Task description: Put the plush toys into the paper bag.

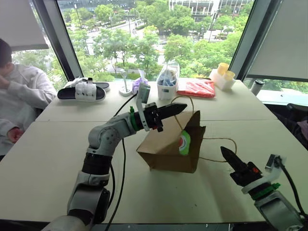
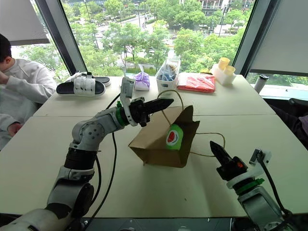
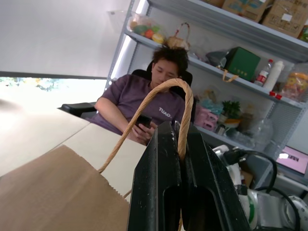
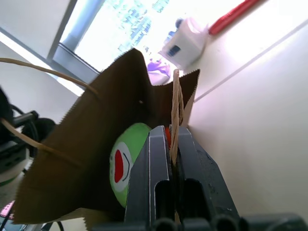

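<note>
L end effector clamps paper bag handle; R end effector clamps 2nd handle. Green toy at mouth. Next: spread bag, seat toy.

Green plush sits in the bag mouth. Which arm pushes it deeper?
Right, likely: right gripper faces the paper bag's open mouth beside the green plush, but must release the lower handle first. Left gripper is shut on the upper handle, propping the mouth.

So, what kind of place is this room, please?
Probably an office or lab on an upper floor. Big windows look down on trees and a street, a person sits at the large pale table, and storage shelves hold boxes and bottles.
</note>
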Tool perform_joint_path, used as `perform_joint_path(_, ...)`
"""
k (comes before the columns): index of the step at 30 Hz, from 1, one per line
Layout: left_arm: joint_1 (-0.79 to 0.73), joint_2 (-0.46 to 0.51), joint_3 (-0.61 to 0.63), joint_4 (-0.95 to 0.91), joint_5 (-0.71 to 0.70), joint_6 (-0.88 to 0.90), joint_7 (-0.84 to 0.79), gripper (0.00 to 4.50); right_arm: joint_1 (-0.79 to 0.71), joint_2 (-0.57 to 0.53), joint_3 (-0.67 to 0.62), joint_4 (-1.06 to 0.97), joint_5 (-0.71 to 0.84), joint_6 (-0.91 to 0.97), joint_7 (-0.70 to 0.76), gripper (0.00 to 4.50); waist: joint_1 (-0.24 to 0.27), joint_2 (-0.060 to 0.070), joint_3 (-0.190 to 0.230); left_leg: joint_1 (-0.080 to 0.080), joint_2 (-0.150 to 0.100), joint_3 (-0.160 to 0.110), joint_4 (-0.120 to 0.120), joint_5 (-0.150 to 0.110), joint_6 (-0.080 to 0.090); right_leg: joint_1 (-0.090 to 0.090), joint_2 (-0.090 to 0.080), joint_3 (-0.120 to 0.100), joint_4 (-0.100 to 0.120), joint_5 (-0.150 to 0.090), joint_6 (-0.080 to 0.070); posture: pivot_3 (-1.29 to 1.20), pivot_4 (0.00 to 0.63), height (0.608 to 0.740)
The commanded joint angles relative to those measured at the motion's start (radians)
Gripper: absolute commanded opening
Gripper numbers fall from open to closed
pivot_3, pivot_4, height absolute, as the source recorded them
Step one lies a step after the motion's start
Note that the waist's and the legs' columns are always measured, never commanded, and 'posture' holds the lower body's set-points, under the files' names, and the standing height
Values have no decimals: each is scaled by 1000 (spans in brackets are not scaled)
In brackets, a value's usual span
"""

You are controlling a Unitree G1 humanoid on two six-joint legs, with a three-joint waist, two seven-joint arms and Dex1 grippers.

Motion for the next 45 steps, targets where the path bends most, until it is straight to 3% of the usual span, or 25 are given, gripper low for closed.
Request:
perform_joint_path(1,-73,-6,70,21,-50,-6,11,0,-127,-125,-45,-80,197,-44,-86,37,0,0,0,0,0,0,0,0,0,0,0,1,0,0,0,0,150,740)
perform_joint_path(4,-106,1,165,80,-126,34,61,0,-205,-223,-41,-90,325,-65,-130,37,2,-1,0,0,0,1,0,0,0,0,0,-1,-1,0,0,0,150,740)
perform_joint_path(8,-92,29,218,113,-158,69,86,0,-264,-265,-9,-111,444,-116,-185,37,0,-1,0,0,1,1,-1,-1,1,0,0,-2,0,0,1,0,150,740)
perform_joint_path(19,83,63,66,42,-19,21,25,0,-159,-315,136,-100,306,-73,-120,37,3,-2,1,-1,0,1,1,-2,3,0,0,0,-1,0,1,0,150,740)
perform_joint_path(22,81,49,91,67,-11,-5,61,863,-171,-304,165,-90,205,-91,-90,907,1,-2,1,0,0,1,1,-2,3,1,0,0,-1,0,1,0,150,740)
perform_joint_path(29,91,73,152,26,-71,41,84,4418,-130,-335,168,-116,175,-64,-19,4432,2,-2,1,0,0,0,0,-2,3,0,0,0,-1,0,1,0,150,740)
perform_joint_path(33,167,143,193,-94,-185,151,59,4466,3,-377,159,-170,199,-26,100,4441,2,-2,0,0,0,0,0,-2,3,0,0,0,-1,0,1,0,150,740)
perform_joint_path(35,205,170,209,-138,-225,185,60,4466,51,-397,170,-186,151,-19,145,4441,1,-3,1,-1,0,-1,0,-2,4,0,0,0,-1,-1,1,0,150,740)
perform_joint_path(37,309,256,211,-211,-230,224,28,4466,92,-428,218,-197,74,7,194,4441,-4,-2,0,-1,0,0,1,-2,4,0,0,1,-1,-1,1,0,150,740)
perform_joint_path(40,451,354,159,-330,-145,186,23,4500,49,-407,273,-129,-9,-7,188,3576,-7,-2,0,3,4,5,-1,-2,4,0,2,3,-1,-1,0,0,150,740)
perform_joint_path(45,522,375,9,-433,-17,88,13,4500,-34,-365,335,-48,-100,-7,207,1063,34,-4,0,0,9,8,2,-2,4,0,3,4,-3,-1,-7,0,150,740)
